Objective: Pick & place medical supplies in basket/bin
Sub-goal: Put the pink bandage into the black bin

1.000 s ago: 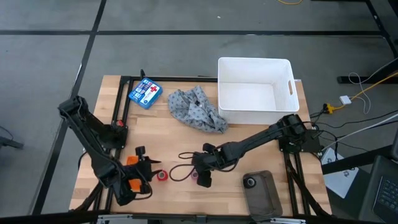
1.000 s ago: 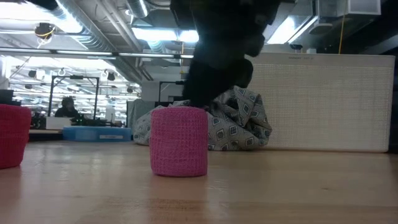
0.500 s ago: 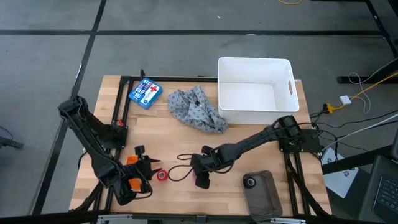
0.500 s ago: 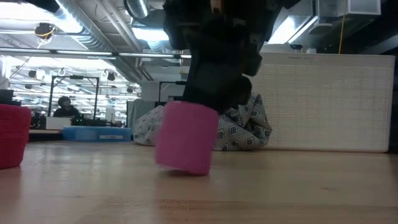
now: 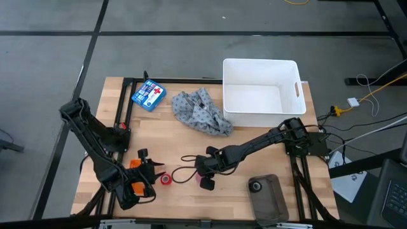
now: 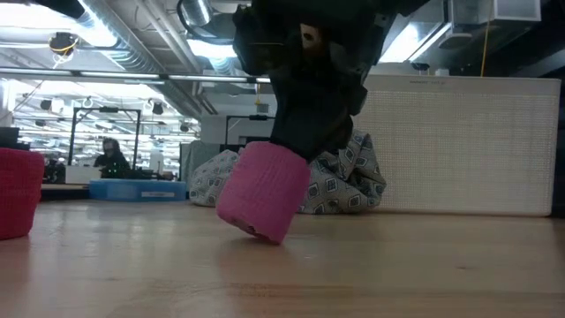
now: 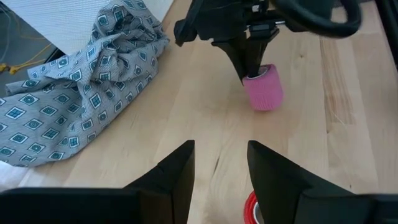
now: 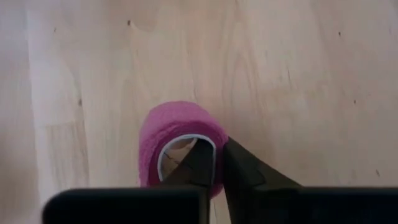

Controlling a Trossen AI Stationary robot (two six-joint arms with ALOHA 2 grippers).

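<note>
Near the desk's front edge, around its middle, the right gripper (image 8: 214, 163) pinches the wall of the pink tape roll (image 6: 262, 191), a fuzzy hollow cylinder tipped off the wood. At the front left corner, the left gripper (image 7: 219, 163) waits, fingers parted.

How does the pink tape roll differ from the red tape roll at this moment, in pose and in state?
The pink tape roll is tilted, with the right gripper pinching its wall; the red tape roll is not gripped and lies on the table in front of the open left gripper. The pink roll shows whole in the low view; the red roll is cut off at that picture's edge. Both are small rolls.
</note>
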